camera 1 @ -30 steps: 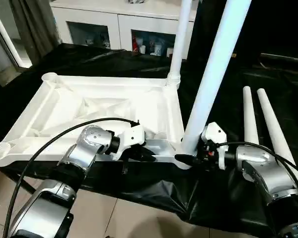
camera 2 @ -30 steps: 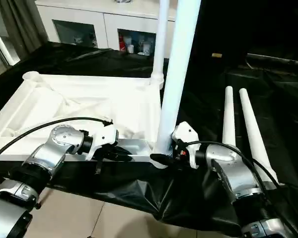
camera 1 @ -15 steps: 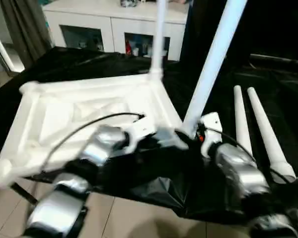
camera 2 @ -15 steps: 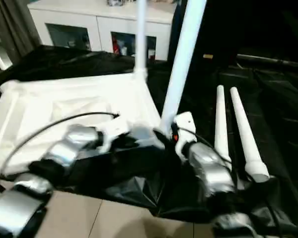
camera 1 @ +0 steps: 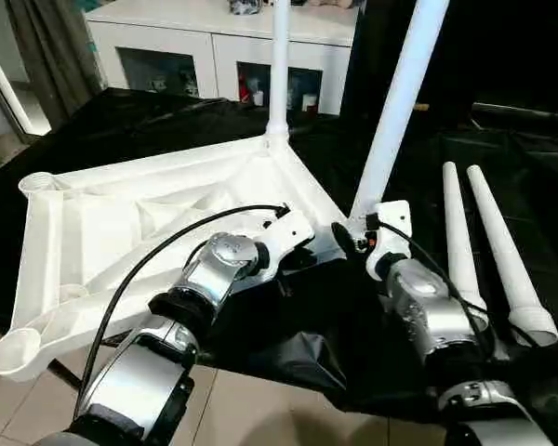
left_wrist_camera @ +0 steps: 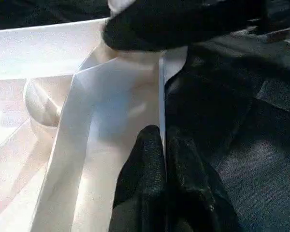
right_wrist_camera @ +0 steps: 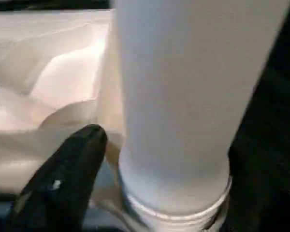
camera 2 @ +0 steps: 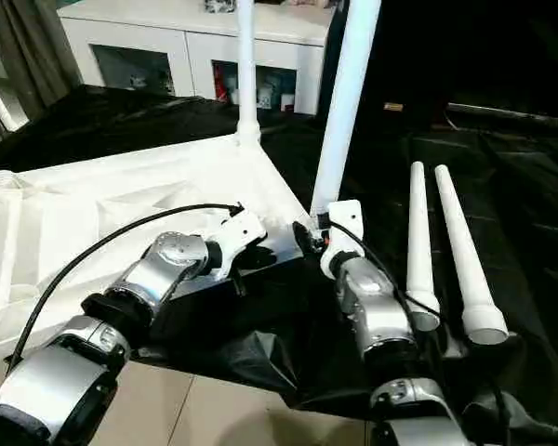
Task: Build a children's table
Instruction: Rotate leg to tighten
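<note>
The children's table top lies upside down on the black cloth, skewed, with its near left corner socket past the cloth's front edge. One leg stands in the far corner socket. A second leg stands in the near right corner. Two loose legs lie side by side on the right. My left gripper is shut on the top's thin near rim. At the base of the near leg, my right gripper is open, one finger just beside the leg.
A white cabinet with glass doors stands behind the work surface. Black cloth covers the surface and hangs in folds over its front edge. Tiled floor shows below. A curtain hangs at the back left.
The table top has swung round with both upright legs: its near right corner went farther from me, its near left corner nearer. My right gripper's fingers have spread off the leg. The camera shifted too.
</note>
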You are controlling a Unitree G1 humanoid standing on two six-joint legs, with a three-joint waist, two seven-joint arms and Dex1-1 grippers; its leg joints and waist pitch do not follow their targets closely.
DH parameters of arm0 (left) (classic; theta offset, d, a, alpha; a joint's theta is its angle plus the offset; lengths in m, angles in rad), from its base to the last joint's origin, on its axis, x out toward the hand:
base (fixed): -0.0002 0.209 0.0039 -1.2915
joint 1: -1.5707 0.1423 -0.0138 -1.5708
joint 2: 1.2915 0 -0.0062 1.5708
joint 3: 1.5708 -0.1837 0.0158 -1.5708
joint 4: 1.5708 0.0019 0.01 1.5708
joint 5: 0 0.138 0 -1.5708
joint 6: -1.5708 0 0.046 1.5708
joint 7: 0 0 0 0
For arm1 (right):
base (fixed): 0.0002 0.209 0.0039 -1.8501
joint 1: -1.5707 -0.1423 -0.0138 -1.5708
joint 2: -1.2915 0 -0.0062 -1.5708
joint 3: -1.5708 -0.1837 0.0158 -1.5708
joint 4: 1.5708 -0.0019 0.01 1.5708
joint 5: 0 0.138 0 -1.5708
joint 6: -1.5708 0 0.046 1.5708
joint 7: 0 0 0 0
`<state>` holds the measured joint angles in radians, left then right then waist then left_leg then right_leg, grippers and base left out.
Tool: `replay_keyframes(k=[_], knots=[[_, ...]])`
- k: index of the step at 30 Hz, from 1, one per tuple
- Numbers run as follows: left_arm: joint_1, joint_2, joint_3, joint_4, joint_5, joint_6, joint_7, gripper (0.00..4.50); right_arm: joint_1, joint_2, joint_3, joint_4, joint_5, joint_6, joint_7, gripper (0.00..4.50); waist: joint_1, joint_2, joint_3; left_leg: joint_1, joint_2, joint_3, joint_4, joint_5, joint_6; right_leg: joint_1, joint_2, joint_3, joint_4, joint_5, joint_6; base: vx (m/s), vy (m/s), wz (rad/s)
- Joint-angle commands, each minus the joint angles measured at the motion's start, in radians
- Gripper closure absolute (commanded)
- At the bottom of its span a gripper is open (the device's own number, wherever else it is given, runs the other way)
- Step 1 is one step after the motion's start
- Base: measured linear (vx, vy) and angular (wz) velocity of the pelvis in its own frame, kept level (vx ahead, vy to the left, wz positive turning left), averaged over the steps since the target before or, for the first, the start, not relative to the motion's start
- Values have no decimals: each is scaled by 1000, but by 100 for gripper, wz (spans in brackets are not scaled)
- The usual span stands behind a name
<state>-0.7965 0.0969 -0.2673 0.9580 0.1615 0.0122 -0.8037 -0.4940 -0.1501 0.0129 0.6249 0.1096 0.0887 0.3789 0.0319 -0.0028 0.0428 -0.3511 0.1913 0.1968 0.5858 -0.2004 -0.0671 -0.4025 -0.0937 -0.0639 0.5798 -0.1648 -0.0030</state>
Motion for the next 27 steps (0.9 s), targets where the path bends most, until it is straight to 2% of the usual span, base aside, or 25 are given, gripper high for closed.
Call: replay_keyframes(k=[1, 2, 4, 5, 7, 8, 12, 14, 16, 18, 19, 21, 22, 24, 27], knots=[[21, 1, 13, 6, -25, -52, -12, 450, 13, 6, 81, -65, 11, 16, 125, 64, 4, -21, -52, -4, 31, -17, -73, -231, 78, 45, -51, 35, -80, -373, -168, 0, 0, 0], [36, 27, 11, -6, -34, -81, -68, 450, 40, -58, 102, -129, 24, 21, 236, 64, 6, -24, -54, -8, 30, -18, -72, -212, 90, 51, -53, 34, -79, -374, -159, 0, 0, 0], [45, 46, 6, -14, -34, -99, -102, 450, 58, -96, 107, -164, 30, 27, 292, 64, 9, -27, -56, -8, 31, -16, -69, -193, 103, 50, -54, 37, -76, -349, -162, 0, 0, 0], [66, 69, -2, -38, -53, -138, -190, 450, 78, -149, 115, -199, 31, 29, 354, 64, 9, -27, -57, -9, 31, -15, -69, -169, 108, 50, -54, 37, -73, -328, -172, 0, 0, 0], [74, 80, -5, -49, -59, -146, -222, 450, 86, -170, 118, -212, 32, 31, 377, 64, 10, -27, -58, -11, 32, -15, -67, -157, 113, 51, -54, 36, -69, -309, -181, 0, 0, 0], [91, 105, -16, -73, -71, -162, -294, 450, 101, -210, 121, -237, 36, 38, 431, 64, 11, -26, -58, -6, 35, -13, -66, -149, 117, 48, -53, 37, -66, -283, -198, 0, 0, 0], [125, 144, -26, -130, -110, -166, -429, 450, 122, -258, 136, -278, 51, 48, 509, 64, 12, -22, -59, -6, 41, -13, -67, -125, 129, 49, -52, 37, -54, -208, -238, 0, 0, 0], [140, 161, -23, -157, -135, -154, -495, 450, 132, -272, 143, -306, 59, 63, 544, 64, 18, -19, -60, 1, 44, -9, -65, -121, 128, 46, -50, 39, -48, -159, -260, 0, 0, 0], [146, 170, -21, -167, -143, -152, -521, 450, 135, -275, 147, -313, 59, 68, 558, 64, 25, -18, -60, -2, 45, -8, -64, -113, 130, 49, -50, 39, -42, -127, -270, 0, 0, 0], [148, 175, -19, -167, -138, -156, -521, 450, 136, -273, 149, -314, 57, 70, 562, 64, 27, -18, -59, 0, 44, -7, -66, -137, 119, 47, -51, 38, -46, -164, -263, 0, 0, 0], [148, 176, -19, -167, -138, -157, -521, 450, 136, -273, 150, -314, 58, 70, 563, 80, 27, -20, -58, 1, 43, -6, -66, -147, 113, 47, -52, 39, -48, -180, -259, 0, 0, 0], [145, 182, -16, -157, -128, -167, -506, 450, 138, -270, 154, -314, 61, 75, 574, 96, 29, -22, -56, 0, 42, -9, -69, -171, 87, 47, -55, 40, -57, -264, -227, 0, 0, 0], [145, 182, -16, -157, -128, -167, -506, 450, 138, -270, 154, -314, 61, 75, 574, 96, 28, -22, -55, 0, 41, -9, -69, -172, 85, 46, -55, 40, -58, -271, -223, 0, 0, 0], [146, 184, -13, -160, -126, -164, -506, 450, 141, -270, 160, -314, 60, 74, 576, 132, 28, -22, -55, 0, 41, -10, -70, -172, 79, 46, -55, 41, -59, -286, -213, 0, 0, 0], [145, 182, -8, -160, -125, -162, -501, 450, 142, -263, 159, -309, 59, 79, 568, 151, 28, -23, -56, -2, 40, -11, -69, -155, 83, 47, -54, 41, -56, -261, -214, 0, 0, 0]])
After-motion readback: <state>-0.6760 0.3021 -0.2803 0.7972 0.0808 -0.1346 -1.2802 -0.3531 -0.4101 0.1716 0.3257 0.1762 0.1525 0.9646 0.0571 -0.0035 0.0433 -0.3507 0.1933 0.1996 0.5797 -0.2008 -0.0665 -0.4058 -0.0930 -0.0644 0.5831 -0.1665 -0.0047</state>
